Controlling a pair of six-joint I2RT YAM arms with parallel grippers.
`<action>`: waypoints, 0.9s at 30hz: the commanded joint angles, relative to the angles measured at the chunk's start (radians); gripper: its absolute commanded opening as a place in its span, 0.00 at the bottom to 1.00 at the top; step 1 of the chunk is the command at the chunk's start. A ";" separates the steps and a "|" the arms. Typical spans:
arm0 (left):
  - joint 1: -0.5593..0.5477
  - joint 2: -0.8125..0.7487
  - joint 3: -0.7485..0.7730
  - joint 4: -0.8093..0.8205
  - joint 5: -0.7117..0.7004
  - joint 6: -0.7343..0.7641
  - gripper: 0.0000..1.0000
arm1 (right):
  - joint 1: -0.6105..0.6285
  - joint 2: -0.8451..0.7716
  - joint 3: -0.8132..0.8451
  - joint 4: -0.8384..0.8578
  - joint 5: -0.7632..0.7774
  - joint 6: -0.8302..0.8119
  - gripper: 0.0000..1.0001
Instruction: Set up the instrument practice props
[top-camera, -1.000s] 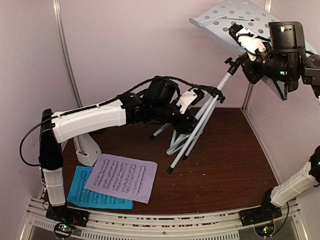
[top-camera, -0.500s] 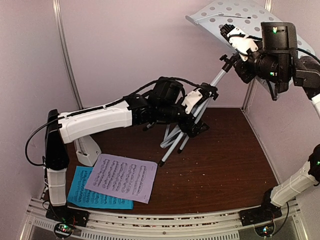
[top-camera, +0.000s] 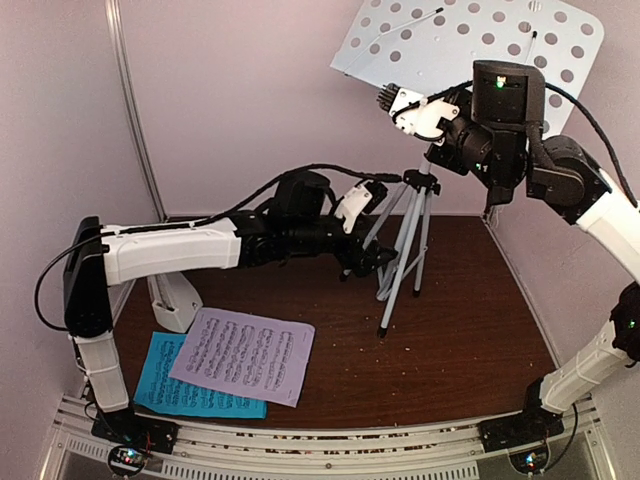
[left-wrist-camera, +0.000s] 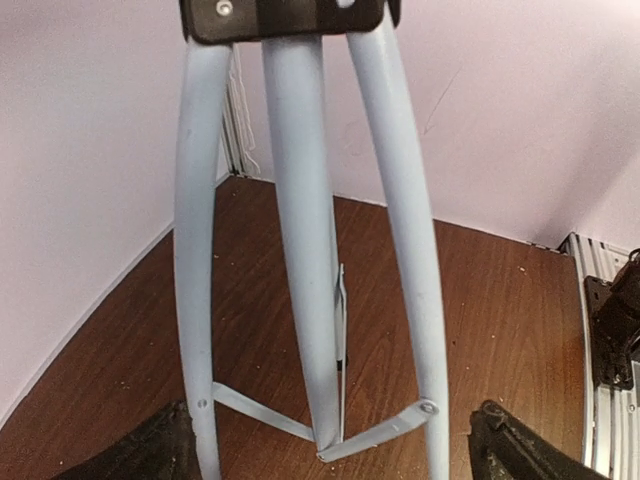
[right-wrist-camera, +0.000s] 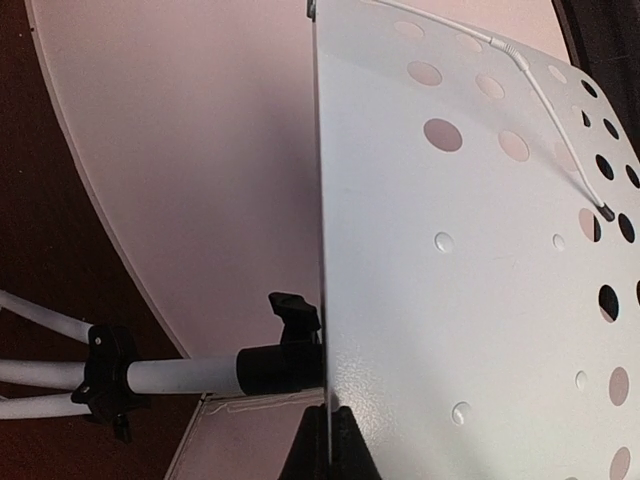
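From above: the stand is upright at the back of the tabletop. The right jaws are pinched shut on an edge of its perforated desk; the left jaws gape wide beside the legs, holding nothing. Pages lie front left.

Left wrist: three thin legs rise ahead of the spread jaws, untouched.

Right wrist: the sheet-metal desk runs edge-on into the closed jaws. Light, stiff and probably top-heavy, the stand looks best steadied by its post.

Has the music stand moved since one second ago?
Yes. The music stand rose from leaning to upright, its feet farther right of the lilac page.
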 joint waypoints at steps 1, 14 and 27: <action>0.014 -0.130 -0.131 0.215 0.002 -0.038 0.98 | 0.014 -0.070 0.002 0.405 0.108 -0.145 0.00; 0.092 -0.307 -0.464 0.291 -0.112 -0.089 0.98 | 0.025 -0.022 -0.189 0.478 0.059 -0.143 0.00; 0.102 -0.389 -0.573 0.262 -0.209 -0.085 0.98 | 0.084 0.004 -0.277 0.546 0.088 -0.234 0.19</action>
